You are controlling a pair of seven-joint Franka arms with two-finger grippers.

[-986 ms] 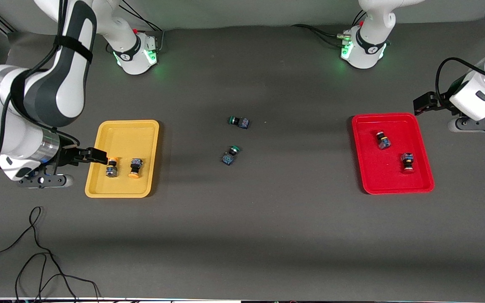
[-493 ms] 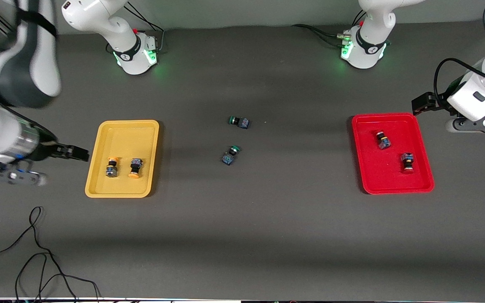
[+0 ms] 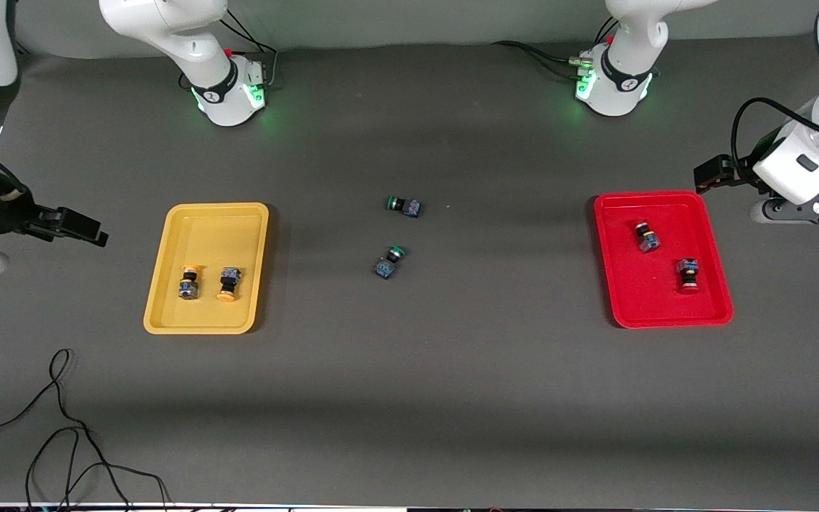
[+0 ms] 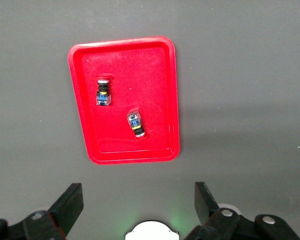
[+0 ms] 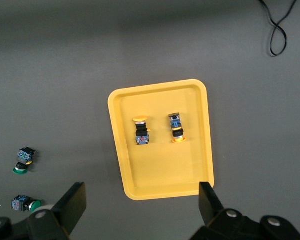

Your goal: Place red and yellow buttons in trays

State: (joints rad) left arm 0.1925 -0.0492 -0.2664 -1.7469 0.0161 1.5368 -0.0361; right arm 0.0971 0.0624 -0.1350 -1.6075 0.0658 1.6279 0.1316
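Two yellow buttons [image 3: 207, 282] lie in the yellow tray [image 3: 207, 215], two red buttons [image 3: 667, 254] in the red tray [image 3: 657, 201]. My right fingers [image 5: 140, 205] and left fingers [image 4: 136, 202] hang spread and empty, each beside its tray's outer end; nothing seems left to carry.

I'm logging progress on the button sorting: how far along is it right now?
It looks finished. Both yellow buttons lie in the yellow tray, both red buttons in the red tray. Nothing is in hand: the right gripper hangs open beside the yellow tray, the left gripper open beside the red tray. Only the two green buttons remain on the table, which need no sorting.
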